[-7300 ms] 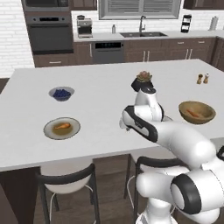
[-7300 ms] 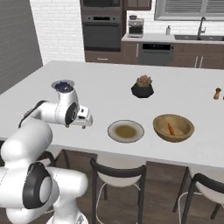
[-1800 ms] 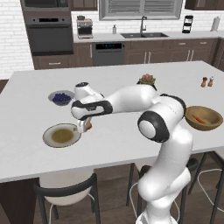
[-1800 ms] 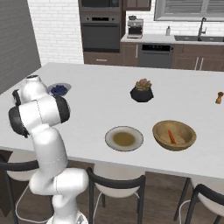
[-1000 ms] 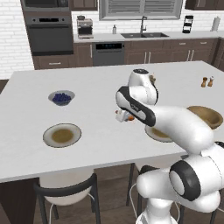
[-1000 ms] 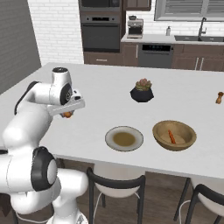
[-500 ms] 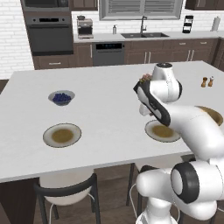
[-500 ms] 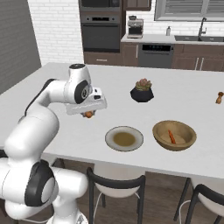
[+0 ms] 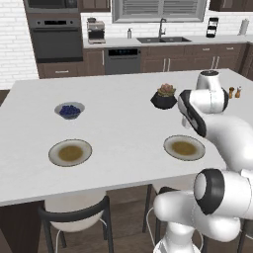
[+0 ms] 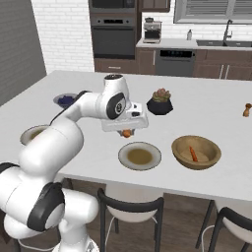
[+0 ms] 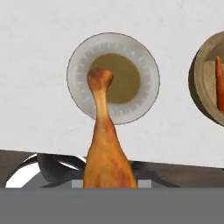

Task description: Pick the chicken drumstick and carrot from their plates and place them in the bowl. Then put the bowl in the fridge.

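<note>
Right base view: left to right, the jaws [image 10: 127, 132], shut on the plump orange-brown chicken drumstick [image 10: 127, 133], hang over the white worktop [image 10: 206, 110] at about eleven o'clock from the right-hand grey-rimmed plate [image 10: 140, 156]. At the plate's three o'clock, the round light-brown wooden bowl [image 10: 196, 152] already holds the slim orange-red carrot [image 10: 193, 153]. The drumstick must yet go in, then the bowl into the fridge.

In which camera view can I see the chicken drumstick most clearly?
The hand view shows it best: the chicken drumstick runs up the middle of the picture, thick end at the bottom and bone tip up, over a plate. The right base view gives just a small orange spot under the tool. In the left base view I cannot make it out.
</note>
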Available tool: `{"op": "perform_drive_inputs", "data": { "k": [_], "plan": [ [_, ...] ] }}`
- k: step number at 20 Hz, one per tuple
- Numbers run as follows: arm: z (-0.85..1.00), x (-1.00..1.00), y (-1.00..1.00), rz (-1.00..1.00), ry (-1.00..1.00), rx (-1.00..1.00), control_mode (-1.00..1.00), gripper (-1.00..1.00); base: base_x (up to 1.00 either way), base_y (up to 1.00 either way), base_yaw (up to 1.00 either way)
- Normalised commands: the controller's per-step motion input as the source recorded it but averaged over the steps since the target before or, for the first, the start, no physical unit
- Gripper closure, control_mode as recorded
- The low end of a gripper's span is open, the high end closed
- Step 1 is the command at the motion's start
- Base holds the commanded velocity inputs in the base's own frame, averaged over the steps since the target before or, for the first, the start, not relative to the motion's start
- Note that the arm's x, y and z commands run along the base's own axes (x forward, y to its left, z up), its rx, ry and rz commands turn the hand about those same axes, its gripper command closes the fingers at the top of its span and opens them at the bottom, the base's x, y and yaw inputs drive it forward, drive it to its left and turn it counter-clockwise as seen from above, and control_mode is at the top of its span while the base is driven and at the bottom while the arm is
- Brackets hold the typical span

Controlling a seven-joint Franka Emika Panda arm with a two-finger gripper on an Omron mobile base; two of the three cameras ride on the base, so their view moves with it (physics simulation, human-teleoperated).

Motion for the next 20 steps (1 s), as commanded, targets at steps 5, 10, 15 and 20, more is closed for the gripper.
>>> {"op": "perform_drive_inputs", "data": {
  "k": [5, 10, 15, 20],
  "plan": [
    [0.00, 0.00, -1.00, -0.21, 0.00, 0.00, -1.00, 1.00, 0.00, 0.00, 0.00],
    [-0.05, 0.00, -1.00, -0.15, 0.00, 0.00, -1.00, 1.00, 0.00, 0.00, 0.00],
    [-0.22, 0.06, -1.00, -0.10, 0.00, 0.00, -1.00, 1.00, 0.00, 0.00, 0.00],
    [-0.38, 0.44, -0.94, -0.11, 0.00, 0.04, -1.00, 1.00, 0.00, 0.00, 0.00]
  ]
}}
